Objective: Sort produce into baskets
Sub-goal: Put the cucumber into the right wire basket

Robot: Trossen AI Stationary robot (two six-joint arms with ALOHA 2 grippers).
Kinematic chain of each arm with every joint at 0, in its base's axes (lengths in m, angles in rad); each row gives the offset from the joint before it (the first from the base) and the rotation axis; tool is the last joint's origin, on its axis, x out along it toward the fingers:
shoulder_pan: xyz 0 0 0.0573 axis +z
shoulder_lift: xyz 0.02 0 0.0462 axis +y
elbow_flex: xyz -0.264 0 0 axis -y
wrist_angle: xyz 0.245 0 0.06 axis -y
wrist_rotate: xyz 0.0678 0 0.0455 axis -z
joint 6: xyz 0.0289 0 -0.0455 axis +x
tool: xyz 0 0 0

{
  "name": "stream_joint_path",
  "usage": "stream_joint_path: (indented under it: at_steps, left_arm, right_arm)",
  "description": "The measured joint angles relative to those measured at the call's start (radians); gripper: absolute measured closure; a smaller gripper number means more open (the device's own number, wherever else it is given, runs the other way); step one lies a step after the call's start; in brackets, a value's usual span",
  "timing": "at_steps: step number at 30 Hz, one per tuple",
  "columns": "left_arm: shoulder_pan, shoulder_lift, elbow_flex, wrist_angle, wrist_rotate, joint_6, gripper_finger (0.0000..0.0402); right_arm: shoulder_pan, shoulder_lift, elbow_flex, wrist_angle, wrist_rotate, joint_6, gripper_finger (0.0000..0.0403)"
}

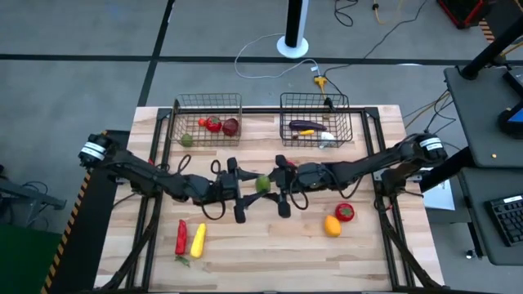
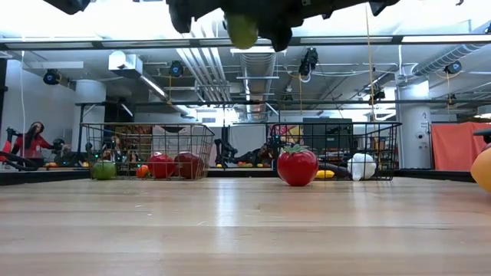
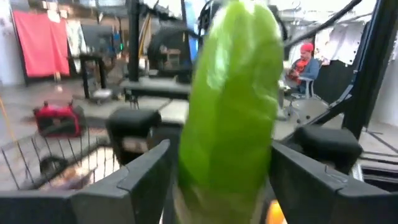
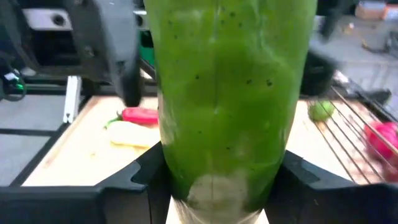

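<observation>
Both claws are met at the centre of the high view, above the surface (image 1: 270, 261), and one green fruit (image 1: 262, 184) is held up between them. The right claw (image 1: 276, 184) is seen closed on the green fruit: in the right wrist view its dark fingers (image 4: 134, 177) are pressed against both sides of it. The left claw (image 1: 245, 187) is placed around the same fruit, but in the left wrist view its fingers (image 3: 140, 171) are spread and seem just apart from the skin, so it is judged to be open. A hand-over from one arm to the other is probably the reason for this position.

Nearer to the lower edge of the high view, a red pepper (image 1: 181, 237) and a yellow piece (image 1: 198, 239) are lying side by side at the lower left, and an orange fruit (image 1: 332, 225) with a red tomato (image 1: 345, 212) at the lower right. Farther, at the top, the left basket (image 1: 206, 103) is holding round red and green pieces, and the right basket (image 1: 314, 103) holds a purple eggplant (image 1: 306, 124) and a white piece (image 1: 326, 137).
</observation>
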Motion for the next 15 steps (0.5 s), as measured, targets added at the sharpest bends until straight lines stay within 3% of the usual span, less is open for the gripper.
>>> stream_joint_path:
  at_steps: [8,15]
  left_arm:
    - [-0.004,-0.092,-0.001,-0.25,-0.037,-0.113,0.0159]
    - [-0.006,-0.169,0.0,-0.538,-0.04,-0.307,0.0158]
  right_arm:
    - [-0.029,-0.072,0.046,-0.331,0.109,0.04,0.0232]
    - [-0.109,-0.1,0.209,-0.843,0.315,0.052,0.0229]
